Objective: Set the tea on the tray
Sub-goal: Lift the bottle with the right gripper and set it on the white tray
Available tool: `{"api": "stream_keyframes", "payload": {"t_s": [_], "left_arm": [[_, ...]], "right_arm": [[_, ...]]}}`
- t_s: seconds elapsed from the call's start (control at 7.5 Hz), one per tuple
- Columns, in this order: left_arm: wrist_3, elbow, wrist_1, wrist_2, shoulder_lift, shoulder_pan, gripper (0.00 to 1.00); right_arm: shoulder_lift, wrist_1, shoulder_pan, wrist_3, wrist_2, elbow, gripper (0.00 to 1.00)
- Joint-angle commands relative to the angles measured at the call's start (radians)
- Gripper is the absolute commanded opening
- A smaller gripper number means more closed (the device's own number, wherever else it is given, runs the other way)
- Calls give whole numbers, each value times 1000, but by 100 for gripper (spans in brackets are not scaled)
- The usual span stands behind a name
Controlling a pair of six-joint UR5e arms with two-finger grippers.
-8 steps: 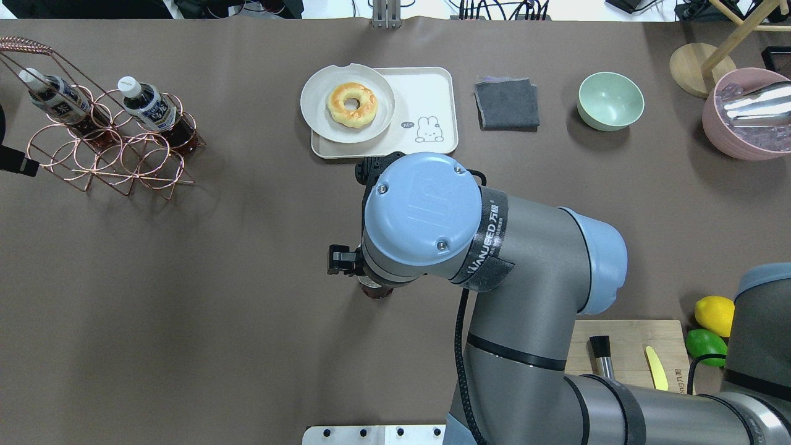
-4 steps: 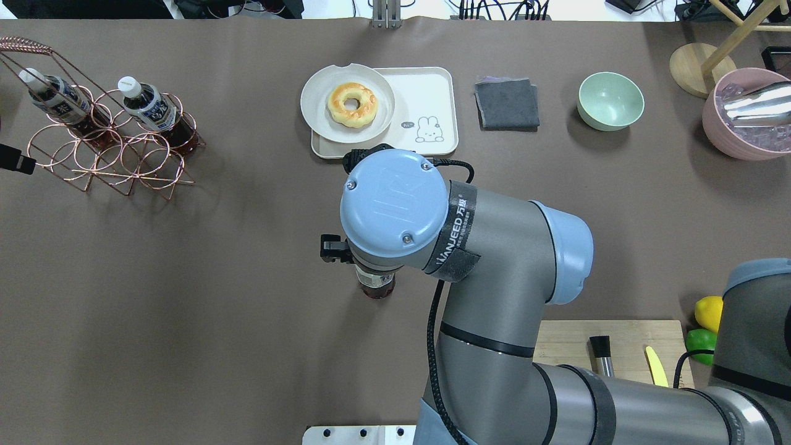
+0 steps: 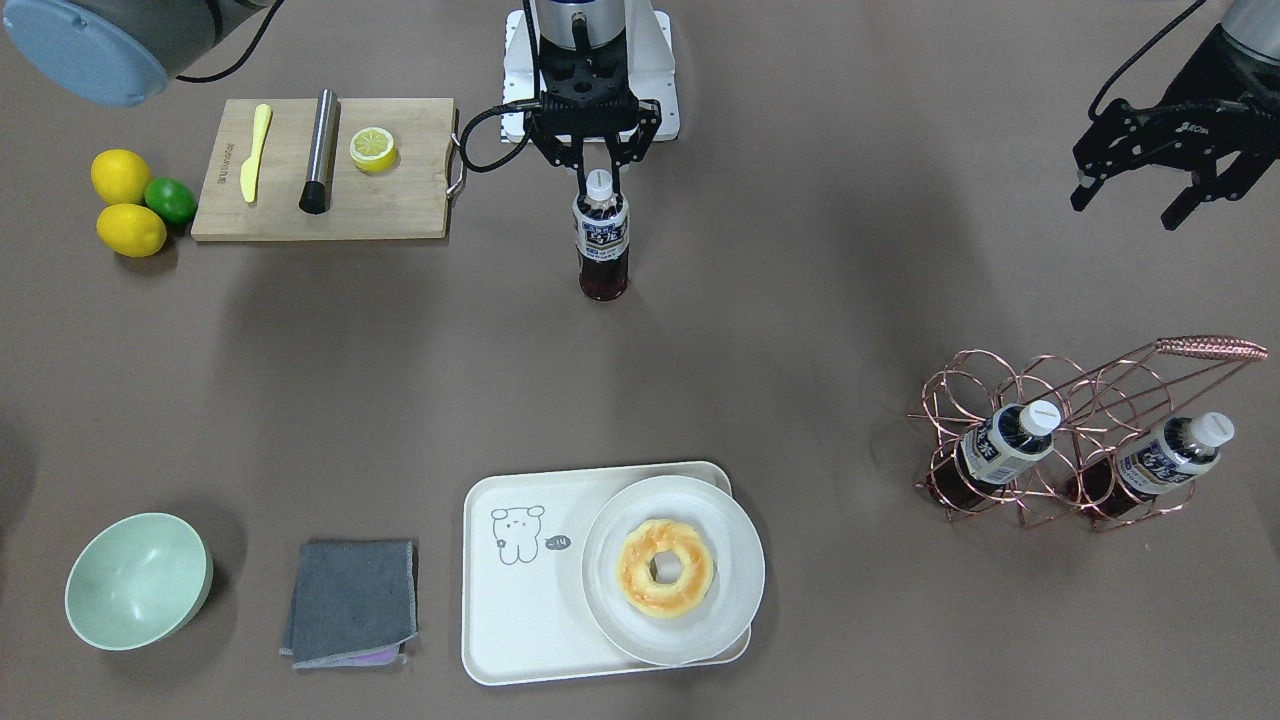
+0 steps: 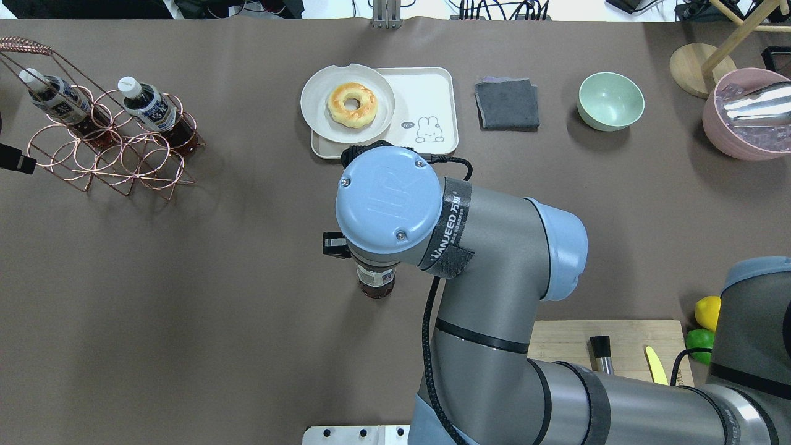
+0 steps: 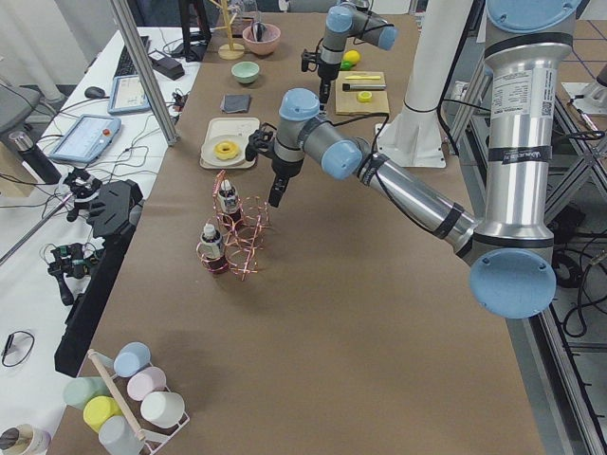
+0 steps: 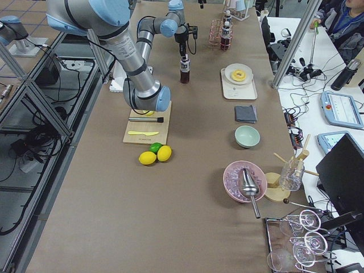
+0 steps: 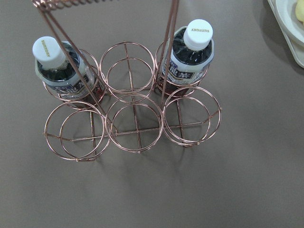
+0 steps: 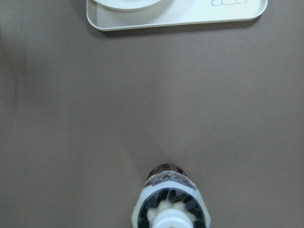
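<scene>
The tea bottle (image 3: 601,240) stands upright on the brown table, near the robot's side, with a white cap and dark liquid. It also shows in the overhead view (image 4: 377,285) and the right wrist view (image 8: 170,209). My right gripper (image 3: 598,172) hangs straight over it, closing, with a finger on either side of the cap. The cream tray (image 3: 500,610) lies across the table and holds a round plate (image 3: 740,540) with a donut (image 3: 664,567). My left gripper (image 3: 1128,205) is open and empty above the copper rack (image 3: 1060,400).
The rack holds two alike bottles (image 7: 190,52) (image 7: 54,66). A cutting board (image 3: 320,200) with knife, tool and lemon half lies beside the right arm's base. A grey cloth (image 3: 350,603) and green bowl (image 3: 138,580) lie beside the tray.
My right arm has shifted left and slightly away from the robot's base, so its wrist now sits over the bottle. The bottle has stayed in place. The left arm has barely moved.
</scene>
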Motion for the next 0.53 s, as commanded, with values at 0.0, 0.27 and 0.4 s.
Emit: {"api": "stream_keyframes", "payload": {"t_s": [0.0,0.27,0.4], "left_arm": [[0,18,-38,0,1,1,96],[2,22,-39,0,0,1,96],[2,21,-39,0,-2,1,96]], "right_arm": [[38,-10,37,-14,2,-11,0],[45,-8,163,-115,69,-56,0],[46,5,252,-175,121,-107,0]]}}
